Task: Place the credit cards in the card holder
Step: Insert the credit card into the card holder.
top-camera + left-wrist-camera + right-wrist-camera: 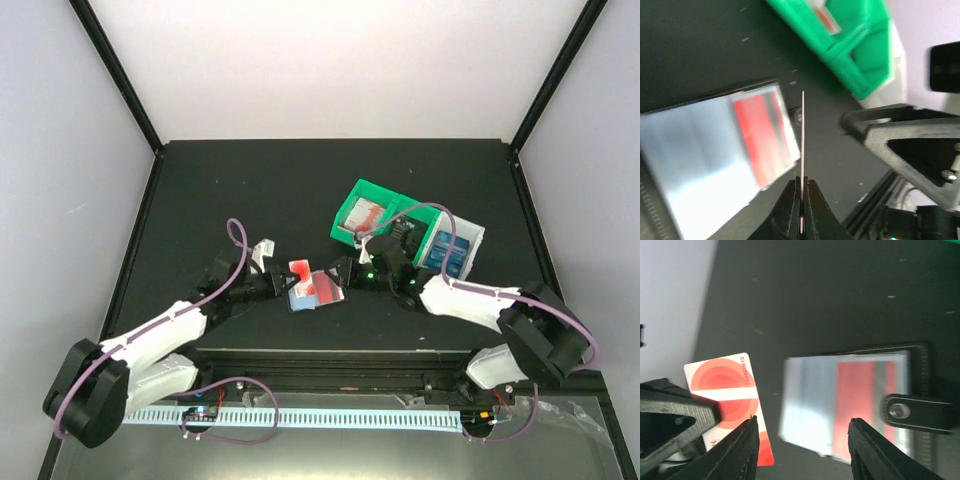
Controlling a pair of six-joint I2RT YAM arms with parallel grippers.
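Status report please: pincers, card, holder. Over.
Left pincer shut on red-and-white card. Right pincer open over card holder. Holder lies open, red card inside. Nothing between them.

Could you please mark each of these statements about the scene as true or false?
1. The left gripper is shut on a red-and-white card. True.
2. The card holder lies folded shut with its tab snapped. False: it lies open, with a red card showing inside and the tab loose.
3. The right gripper holds a blue card. False: its fingers are apart and grip nothing.
4. The green bin sits farther from the arm bases than the card holder, with a white bin beside it. True.
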